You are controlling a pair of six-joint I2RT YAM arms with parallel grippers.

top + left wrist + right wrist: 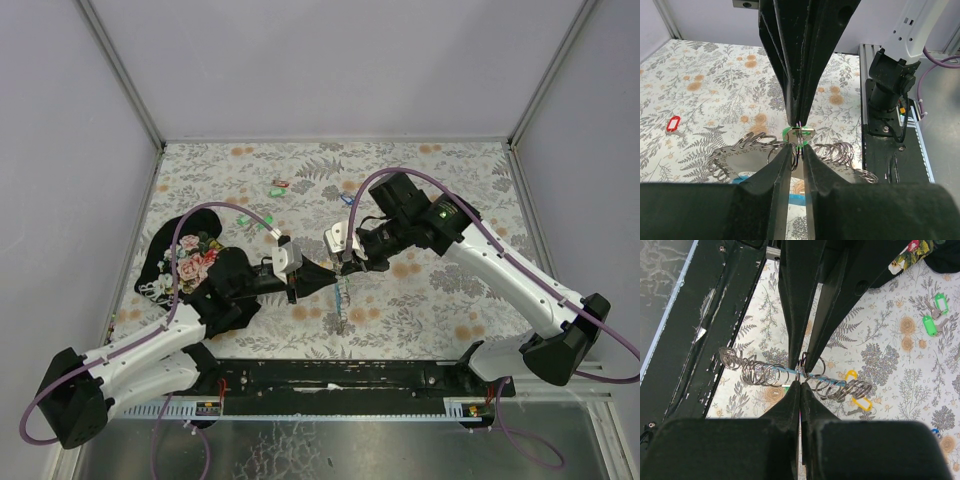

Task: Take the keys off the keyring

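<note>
The keyring is a floppy grey strap (737,161) lined with several metal split rings, with a blue section (796,198). It hangs between both grippers, seen edge-on in the right wrist view (765,373) and small in the top view (343,293). The green key tag (789,133) with its metal piece sits at the meeting point. My left gripper (798,150) is shut on a split ring of the strap. My right gripper (800,383) is shut on the tag's metal piece, its fingers (799,100) coming from above. The grippers meet tip to tip (338,272).
A black floral cloth (190,262) lies at the left. Loose tags lie on the patterned table: red (673,123), yellow (860,402), three green (930,325), and blue (347,199). The black front rail (890,140) runs along the near edge.
</note>
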